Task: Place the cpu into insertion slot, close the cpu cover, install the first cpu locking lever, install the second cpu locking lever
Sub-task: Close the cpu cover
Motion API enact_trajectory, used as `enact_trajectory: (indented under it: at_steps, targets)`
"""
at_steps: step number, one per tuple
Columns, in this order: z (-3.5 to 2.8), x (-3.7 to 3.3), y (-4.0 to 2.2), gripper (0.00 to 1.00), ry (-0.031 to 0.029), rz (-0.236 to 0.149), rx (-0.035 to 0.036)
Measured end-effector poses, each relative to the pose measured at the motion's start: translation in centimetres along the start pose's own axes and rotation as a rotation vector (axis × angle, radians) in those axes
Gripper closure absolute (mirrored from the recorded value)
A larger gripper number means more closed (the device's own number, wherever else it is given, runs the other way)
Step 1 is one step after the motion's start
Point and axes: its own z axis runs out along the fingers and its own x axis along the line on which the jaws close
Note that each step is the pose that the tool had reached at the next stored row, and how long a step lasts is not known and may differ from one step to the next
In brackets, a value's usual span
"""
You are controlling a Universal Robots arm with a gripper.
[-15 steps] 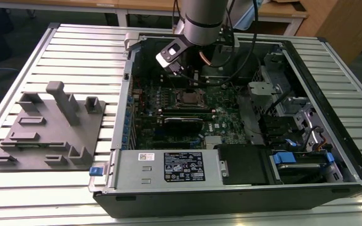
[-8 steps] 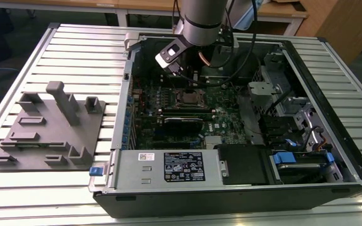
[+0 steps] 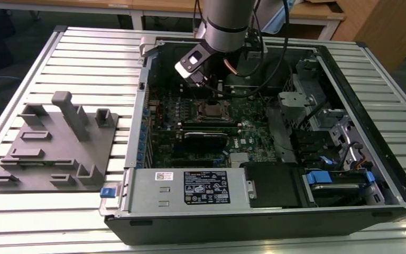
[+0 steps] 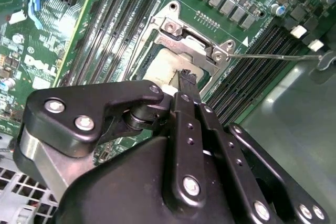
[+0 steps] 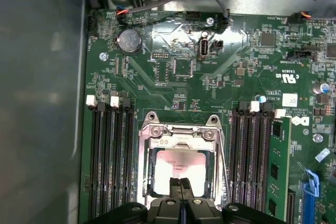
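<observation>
Silver-grey cylindrical arm [image 3: 224, 24] with a dark band, black cables [image 3: 283, 55] looping off it, white-edged black block [image 3: 191, 62] at the wrist; matt black gripper [image 4: 186, 77] of jointed link bars, round silver screws [image 4: 190, 184] at the pivots, slim paired fingers [image 5: 176, 184]

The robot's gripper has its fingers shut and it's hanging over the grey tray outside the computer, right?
Not quite. The gripper does have its fingers shut, but it is inside the computer case, right over the cpu on the green motherboard. The first wrist view shows this.

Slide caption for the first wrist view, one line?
Shut gripper poised over the seated cpu, cpu cover lowered around it.
</observation>
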Motion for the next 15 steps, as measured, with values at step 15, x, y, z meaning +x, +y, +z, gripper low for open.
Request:
enact_trajectory:
  at_steps: [15]
  targets:
    - [0.01, 0.0, 0.0, 0.89, -0.0005, -0.044, 0.0016]
